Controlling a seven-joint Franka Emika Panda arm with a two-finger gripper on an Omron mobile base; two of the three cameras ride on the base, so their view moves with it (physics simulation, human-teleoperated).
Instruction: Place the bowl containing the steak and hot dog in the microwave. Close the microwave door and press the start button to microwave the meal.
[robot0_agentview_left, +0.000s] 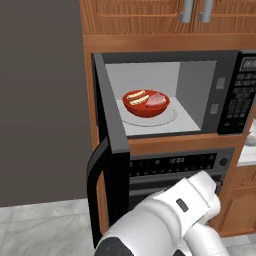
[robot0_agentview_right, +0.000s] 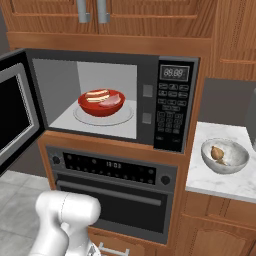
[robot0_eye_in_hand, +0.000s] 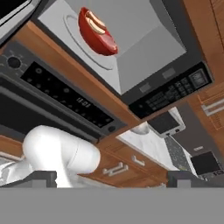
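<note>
bowl: the wide shallow red bowl (robot0_agentview_right: 101, 103) sits on the round glass turntable (robot0_agentview_right: 125, 118) inside the big black microwave (robot0_agentview_right: 172, 107), pink steak slab (robot0_agentview_right: 111, 101) and tan-bunned hot dog (robot0_agentview_right: 96, 94) in it
door: glossy black microwave door (robot0_agentview_left: 106, 150) hangs wide open, swung out to the left, curved black handle facing out
room: white cavity has bare floor all round the bowl
nearby: built-in oven (robot0_agentview_right: 112, 195) right below; pale grey bowl (robot0_agentview_right: 225, 155) with a brown lump on the marble surface (robot0_agentview_right: 210, 182) to the right
tool: jaws spread wide, nothing in them, finger tips (robot0_eye_in_hand: 41, 178) up at about the microwave's height

Red bowl (robot0_agentview_right: 101, 107), pink steak (robot0_agentview_right: 111, 102), tan-bunned hot dog (robot0_agentview_right: 97, 94), black microwave (robot0_agentview_right: 176, 65) with white cavity.
</note>
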